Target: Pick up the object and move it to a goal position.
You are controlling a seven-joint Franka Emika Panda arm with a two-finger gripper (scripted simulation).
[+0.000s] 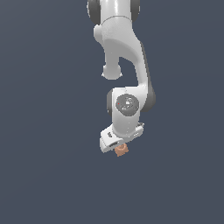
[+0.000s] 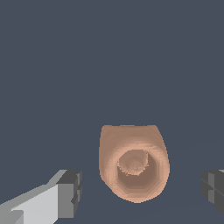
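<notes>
Risk is sitting mainly in the grasp itself. Arm [image 1: 124, 65] is poising the gripper [image 2: 141, 189] over the object [image 2: 133, 162], its fingers [image 2: 69, 193] spread wide, one standing clear of the piece on each side and neither touching it. In the exterior view the object [image 1: 121, 150] is peeking out just beneath the hand. Being so small and rounded at the knob, it is likely liable to twist or squirt out if the pads are closing off-centre.
</notes>
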